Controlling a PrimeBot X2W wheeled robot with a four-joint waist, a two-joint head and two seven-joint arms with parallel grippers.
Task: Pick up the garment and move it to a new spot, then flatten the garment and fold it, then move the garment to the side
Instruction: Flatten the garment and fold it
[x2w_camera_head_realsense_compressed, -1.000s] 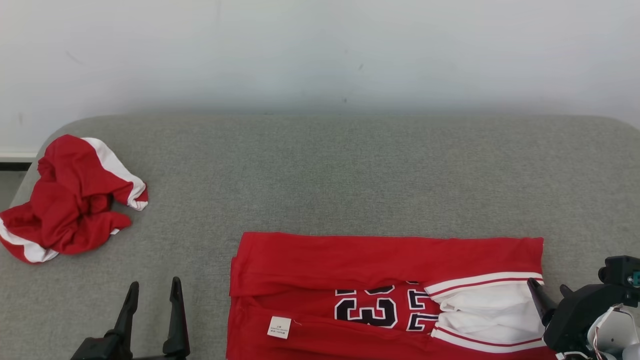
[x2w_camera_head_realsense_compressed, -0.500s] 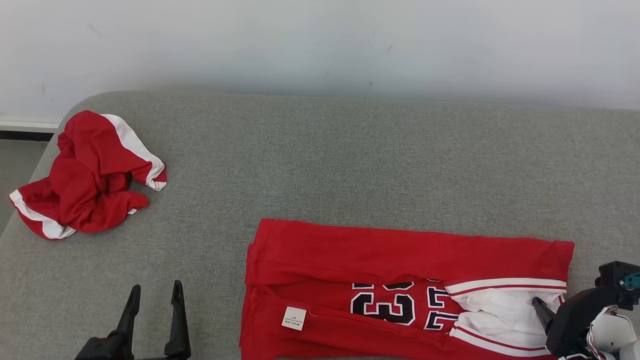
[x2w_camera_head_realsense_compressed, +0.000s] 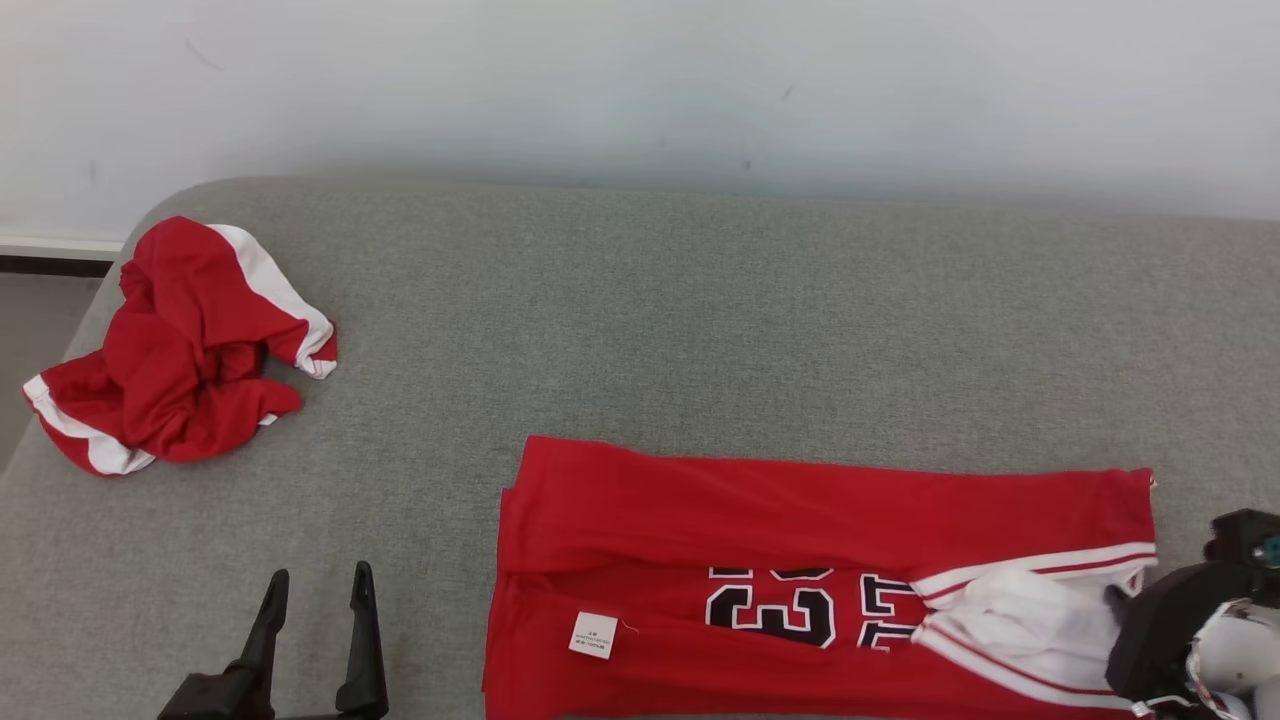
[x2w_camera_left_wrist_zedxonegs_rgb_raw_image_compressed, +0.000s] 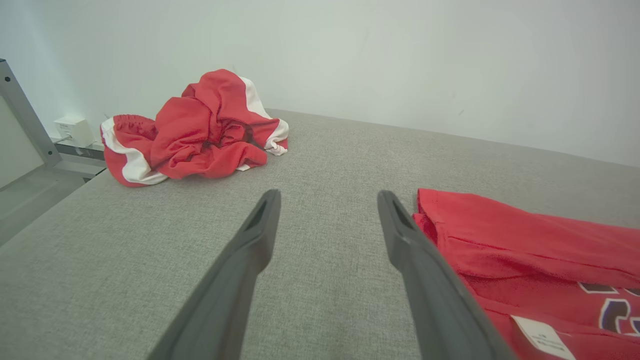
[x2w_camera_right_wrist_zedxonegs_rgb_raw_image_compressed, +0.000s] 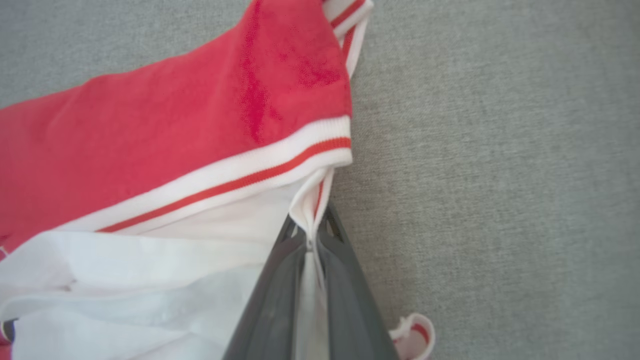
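jersey (x2w_camera_head_realsense_compressed: 780, 520) lay flat on the near part of the grey surface (x2w_camera_head_realsense_compressed: 700, 330), long sides already turned in over the number, so i'd put this in the fold step, w/ the move aside not yet done. r gripper (x2w_camera_right_wrist_zedxonegs_rgb_raw_image_compressed: 312, 239) was shut tight on the trim (x2w_camera_right_wrist_zedxonegs_rgb_raw_image_compressed: 235, 180) at the jersey's right end, a white pleat of cloth pinched between its fingers. l gripper (x2w_camera_head_realsense_compressed: 320, 572) stood wide open w/ nothing in it, over bare surface near the jersey's left end, apart from it. next move prob calls for pulling that end to the right, dragging the whole jersey along the surface. it's a one-point grip, so the far corner could lag behind. a crumpled red/white heap (x2w_camera_head_realsense_compressed: 180, 350) sat far left, well apart.
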